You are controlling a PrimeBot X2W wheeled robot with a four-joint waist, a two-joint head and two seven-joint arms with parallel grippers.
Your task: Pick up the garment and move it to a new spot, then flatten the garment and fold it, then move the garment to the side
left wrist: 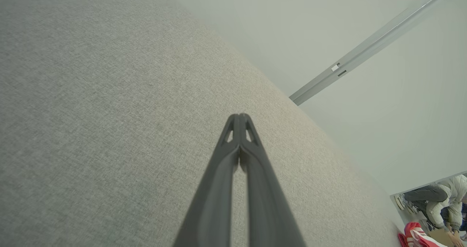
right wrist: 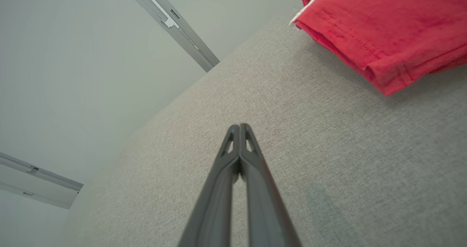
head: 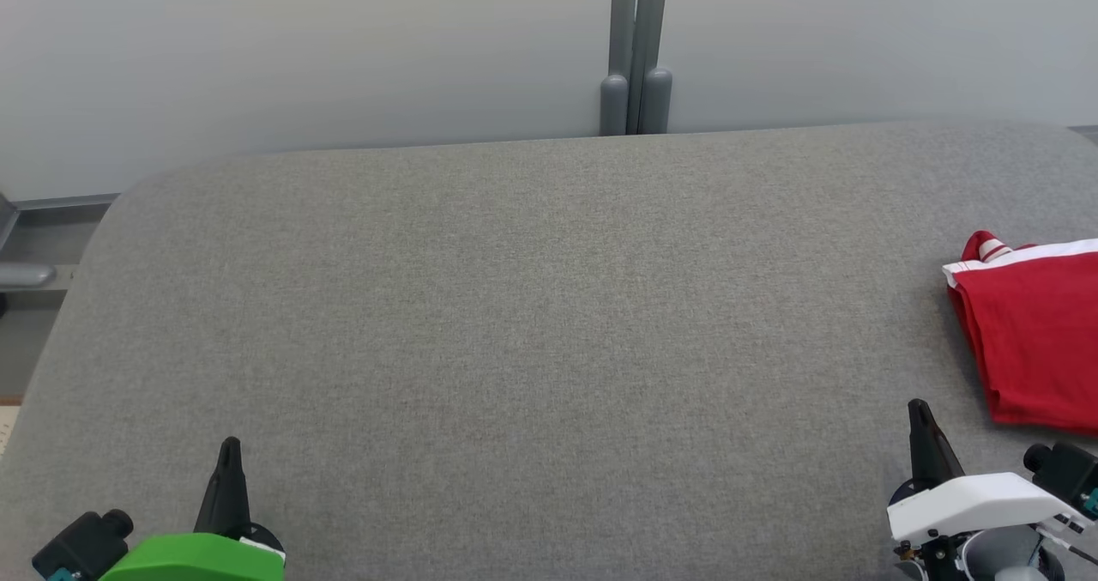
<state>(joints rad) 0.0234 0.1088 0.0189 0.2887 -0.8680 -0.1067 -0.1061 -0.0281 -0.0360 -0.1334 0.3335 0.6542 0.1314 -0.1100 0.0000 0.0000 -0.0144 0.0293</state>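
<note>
The garment (head: 1034,332) is red with white stripes and lies folded at the right edge of the grey padded table (head: 532,323), partly cut off by the head view's border. It also fills the upper right of the right wrist view as a folded red garment (right wrist: 386,31), and shows as a small red patch of garment (left wrist: 416,236) at the bottom right of the left wrist view. My right gripper (head: 920,409) is shut and empty, just below and left of the garment. My left gripper (head: 230,446) is shut and empty at the lower left, far from it. Both pairs of fingers, on the left gripper (left wrist: 240,116) and the right gripper (right wrist: 239,126), are pressed together over bare fabric.
A pale wall stands behind the table with a grey vertical post (head: 636,49) at its middle. The table's rounded left corner (head: 111,212) drops off to the floor. A person (left wrist: 437,203) bends down in the far background of the left wrist view.
</note>
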